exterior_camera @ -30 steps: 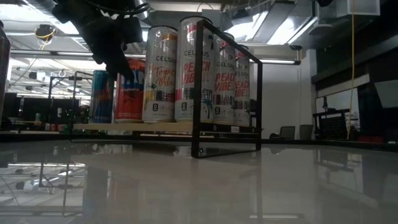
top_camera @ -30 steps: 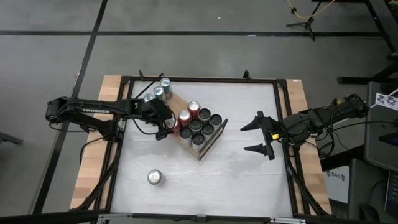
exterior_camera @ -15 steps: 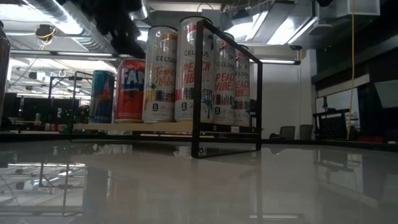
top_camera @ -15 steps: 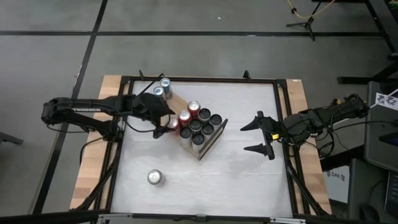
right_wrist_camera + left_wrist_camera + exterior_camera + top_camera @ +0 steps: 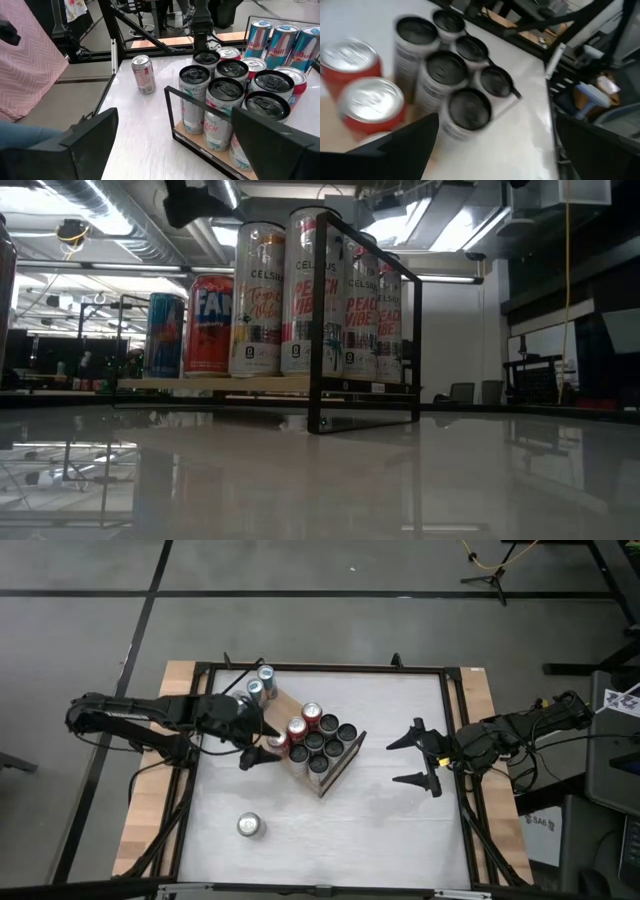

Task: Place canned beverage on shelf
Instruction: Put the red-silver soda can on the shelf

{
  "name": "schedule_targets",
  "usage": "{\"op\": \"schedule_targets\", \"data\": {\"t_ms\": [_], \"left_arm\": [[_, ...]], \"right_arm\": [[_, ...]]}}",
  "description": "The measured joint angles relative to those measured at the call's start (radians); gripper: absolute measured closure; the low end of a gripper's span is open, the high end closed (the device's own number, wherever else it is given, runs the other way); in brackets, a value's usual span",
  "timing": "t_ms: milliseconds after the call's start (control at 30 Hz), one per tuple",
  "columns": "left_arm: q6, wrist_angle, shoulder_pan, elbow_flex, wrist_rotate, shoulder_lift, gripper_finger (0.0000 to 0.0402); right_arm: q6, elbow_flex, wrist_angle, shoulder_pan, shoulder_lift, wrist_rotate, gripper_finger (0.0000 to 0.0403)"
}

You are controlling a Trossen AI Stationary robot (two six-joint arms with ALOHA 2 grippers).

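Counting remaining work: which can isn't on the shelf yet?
The lone silver can standing on the white tabletop, apart from the cans grouped on the shelf.

Even overhead light, glare on tabletop, left wrist view motion-blurred

On the white counter, the light-wood shelf on a black wire frame carries dark-topped and red cans. The left tool, fingers spread, hovers beside it; a lone silver can stands well apart.
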Motion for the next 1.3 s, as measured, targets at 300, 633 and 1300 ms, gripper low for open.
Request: {"op": "schedule_targets", "data": {"t_ms": [300, 633, 1300], "left_arm": [[-0.145, 0.002, -0.161, 0.000, -0.040, 0.000, 0.0005], [-0.193, 0.002, -0.389, 0.000, -0.119, 0.001, 0.0005], [-0.422, -0.274, -0.828, 0.000, -0.363, 0.151, 0.0005]], "right_arm": [[-0.001, 0.000, 0.000, 0.000, 0.000, 0.000, 0.0022], [-0.001, 0.000, -0.050, 0.000, 0.000, 0.000, 0.0022], [0.001, 0.000, -0.046, 0.000, 0.012, 0.020, 0.0022]]}}
